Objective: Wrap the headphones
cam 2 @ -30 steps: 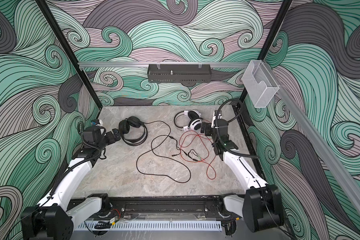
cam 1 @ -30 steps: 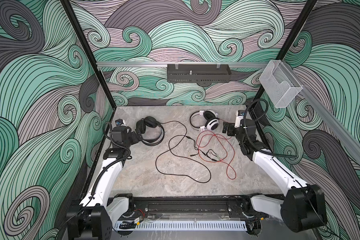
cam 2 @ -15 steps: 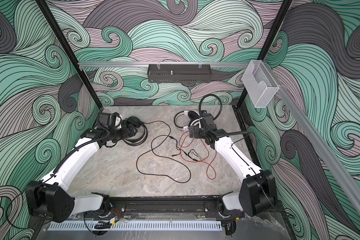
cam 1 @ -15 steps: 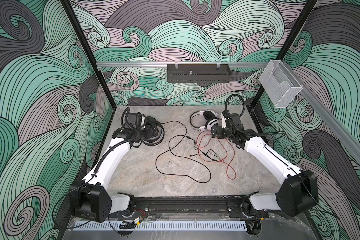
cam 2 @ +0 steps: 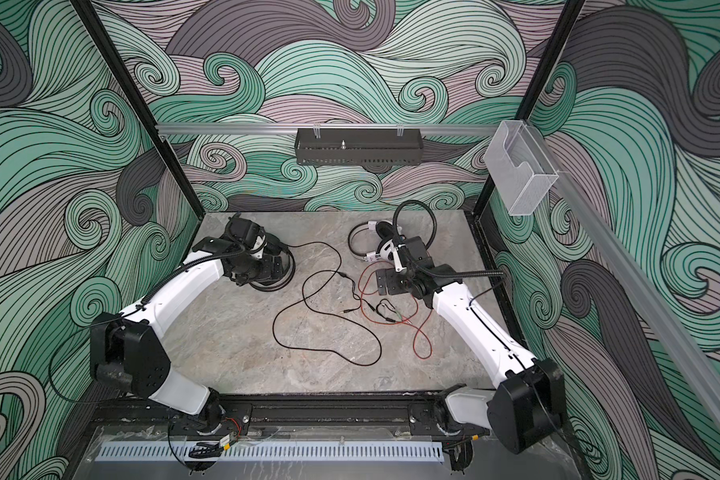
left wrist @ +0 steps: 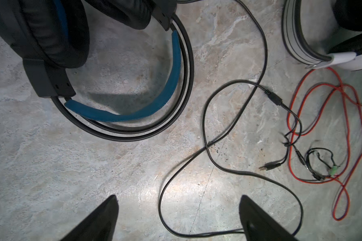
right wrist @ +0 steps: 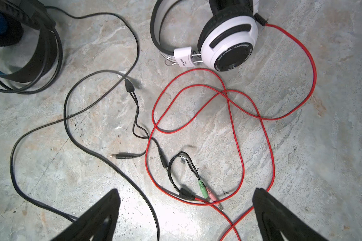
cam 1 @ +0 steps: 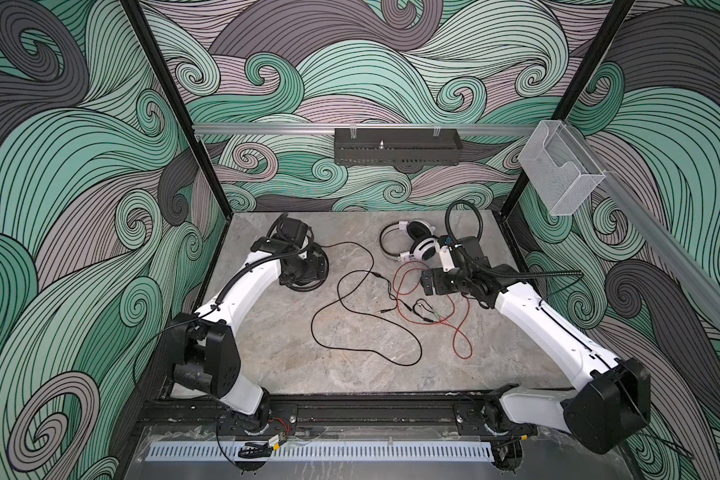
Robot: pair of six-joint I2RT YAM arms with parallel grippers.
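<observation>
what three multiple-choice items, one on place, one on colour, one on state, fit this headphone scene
1. Where on the table does the white-and-black headset lie?
A) at the back, right of the black headset
B) at the front edge
C) on top of the black headset

2. Its cable is:
A) blue
B) red
C) yellow

3. The right tool is:
A) shut on the cable
B) open, holding nothing
C) shut on a headband

Key:
1 A, both top views show it at the back, on the right.
2 B, the red cable leaves its earcup.
3 B, its fingers stand wide apart, gripping nothing.
</observation>
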